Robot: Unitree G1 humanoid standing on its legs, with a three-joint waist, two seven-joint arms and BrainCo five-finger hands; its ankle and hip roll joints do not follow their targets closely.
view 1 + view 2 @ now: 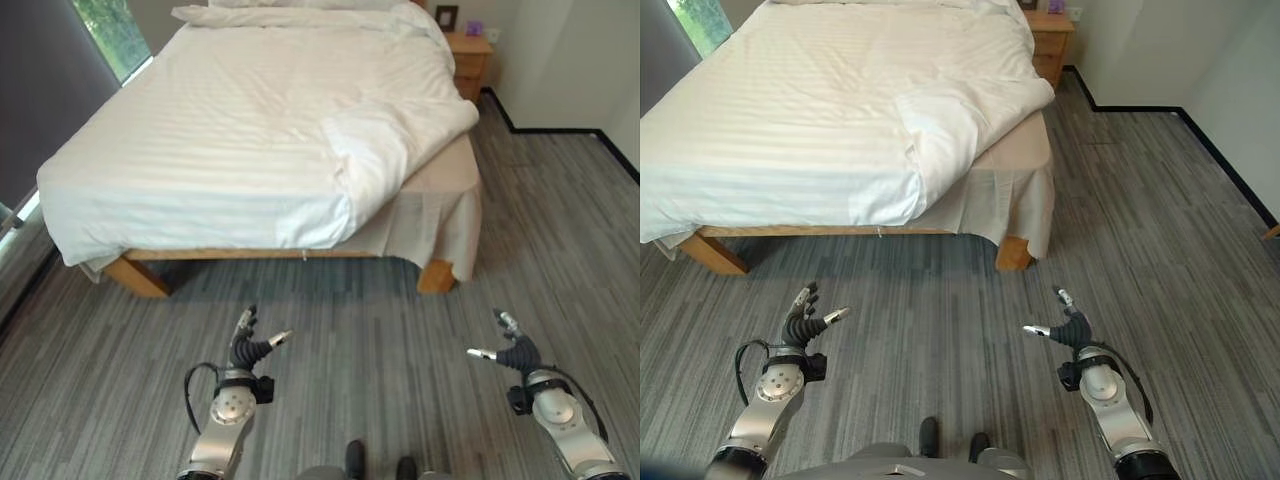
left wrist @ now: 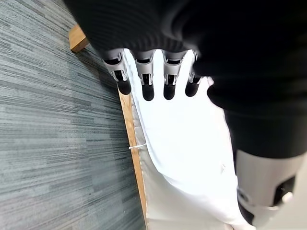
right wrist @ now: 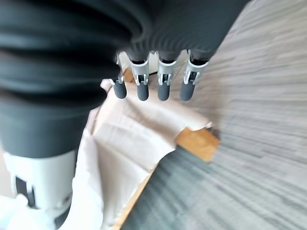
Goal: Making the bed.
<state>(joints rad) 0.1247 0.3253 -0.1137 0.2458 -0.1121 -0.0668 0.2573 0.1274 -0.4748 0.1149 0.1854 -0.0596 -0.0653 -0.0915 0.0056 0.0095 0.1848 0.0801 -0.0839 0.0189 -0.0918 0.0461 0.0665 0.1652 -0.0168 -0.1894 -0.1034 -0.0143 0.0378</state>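
Both robot hands, left (image 1: 252, 345) and right (image 1: 512, 348), hang wide and empty; ahead, the soft, light duvet (image 1: 385, 150) lies folded back, best gripped at that corner.

No readable text, as far as visible.

Daylight from a window (image 1: 112, 30) at about eleven o'clock washes the white duvet (image 1: 250, 130) evenly, leaving its stripes faint and its folds softly shaded. A dark shadow lies under the bed frame (image 1: 140, 275) on the grey floor (image 1: 380, 340). In the wrist views, the close ribbed covers are dark and blurred, and the bedding glares white.
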